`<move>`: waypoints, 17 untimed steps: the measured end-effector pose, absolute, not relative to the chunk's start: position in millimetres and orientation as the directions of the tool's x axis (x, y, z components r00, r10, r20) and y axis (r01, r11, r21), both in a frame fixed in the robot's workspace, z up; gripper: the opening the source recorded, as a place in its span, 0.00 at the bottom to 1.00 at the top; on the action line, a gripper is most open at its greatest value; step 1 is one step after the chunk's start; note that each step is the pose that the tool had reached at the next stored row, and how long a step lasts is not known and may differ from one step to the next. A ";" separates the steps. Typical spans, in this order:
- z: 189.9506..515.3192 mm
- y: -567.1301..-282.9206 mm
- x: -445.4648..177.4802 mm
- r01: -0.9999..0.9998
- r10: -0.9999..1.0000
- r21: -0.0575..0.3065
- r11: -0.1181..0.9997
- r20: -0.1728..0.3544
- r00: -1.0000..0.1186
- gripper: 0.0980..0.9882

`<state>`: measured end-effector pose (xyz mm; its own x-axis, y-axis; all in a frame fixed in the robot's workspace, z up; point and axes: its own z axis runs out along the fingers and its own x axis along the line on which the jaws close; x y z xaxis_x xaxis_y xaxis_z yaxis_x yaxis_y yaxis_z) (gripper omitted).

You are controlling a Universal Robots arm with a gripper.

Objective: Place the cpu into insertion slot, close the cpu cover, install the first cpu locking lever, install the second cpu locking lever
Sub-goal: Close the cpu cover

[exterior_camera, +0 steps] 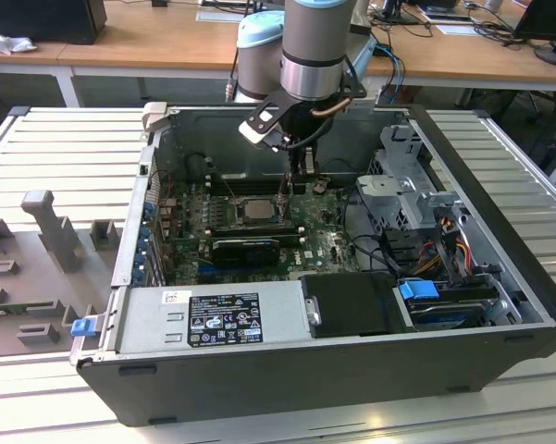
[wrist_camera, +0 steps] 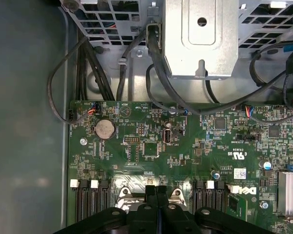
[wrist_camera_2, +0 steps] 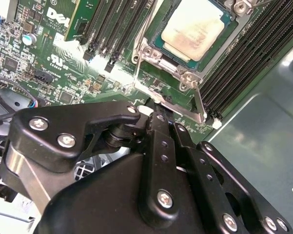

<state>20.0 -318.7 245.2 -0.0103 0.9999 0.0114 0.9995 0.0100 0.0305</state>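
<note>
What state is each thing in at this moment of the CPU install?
cpu: seated, face up.
cpu cover: open, standing up beside the cpu.
locking lever: raised; not latched.
gripper: shut, tips beside the cpu cover.
computer case: side open.

Light: bright and even over the cpu, its face washed pale.
Glare: white patches on the green board beside the cpu.
Shadow: inner case wall near the cpu, dim.
</note>
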 end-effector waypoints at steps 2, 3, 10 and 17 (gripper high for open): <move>245.2 -318.7 19.5 0.999 1.000 0.031 0.010 0.011 -0.010 0.01; 245.2 -318.7 19.2 0.999 1.000 0.031 0.010 0.011 -0.010 0.01; 245.2 -318.7 17.8 0.999 1.000 0.031 0.010 0.011 -0.010 0.01; 245.2 -318.7 16.2 0.999 1.000 0.031 0.010 0.011 -0.010 0.01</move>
<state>16.2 -318.7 245.2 -0.0102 0.9999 0.0114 0.9995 0.0099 0.0306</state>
